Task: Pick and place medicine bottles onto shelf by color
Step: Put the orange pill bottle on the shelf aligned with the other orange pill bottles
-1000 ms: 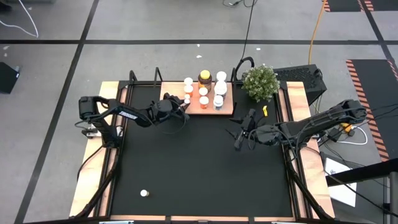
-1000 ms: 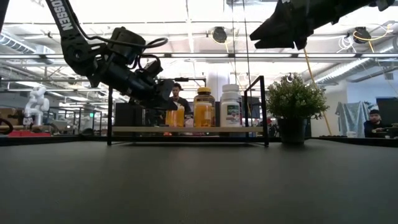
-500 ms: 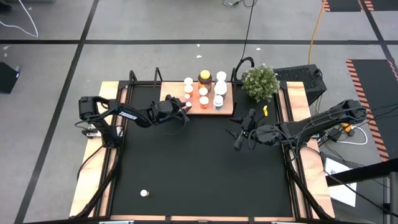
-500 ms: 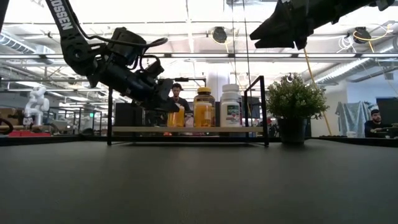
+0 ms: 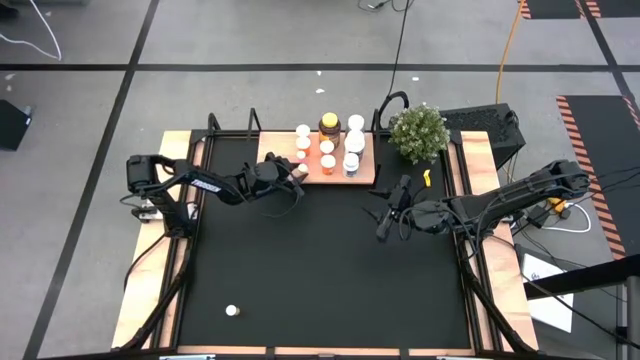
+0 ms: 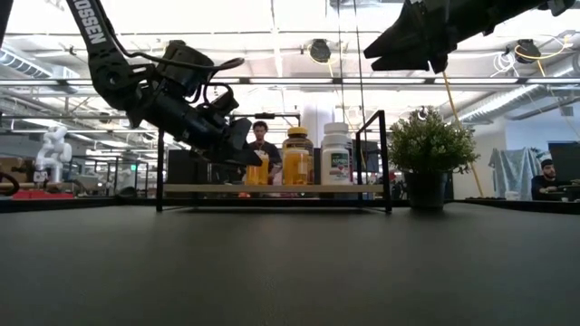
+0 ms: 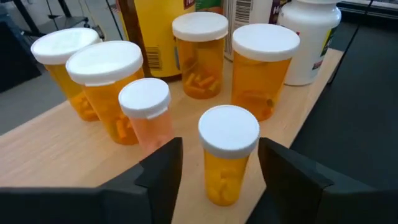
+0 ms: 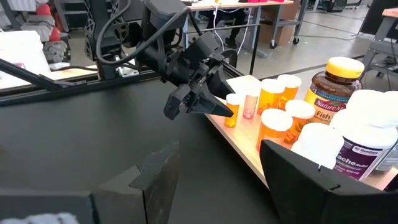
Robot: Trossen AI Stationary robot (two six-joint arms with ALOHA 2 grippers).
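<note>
Release underway: my left gripper [image 7: 214, 171] has just spread its fingers around the small orange bottle [image 7: 227, 154], now standing free at the shelf [image 7: 56, 162] edge; my right gripper [image 5: 385, 215] hangs open over the table [image 5: 320, 270]

The left gripper [image 6: 237, 145] partly hides an orange bottle [image 6: 257, 169] on the shelf [image 6: 272, 188].

Orange bottles [image 7: 227, 155], white caps
</note>
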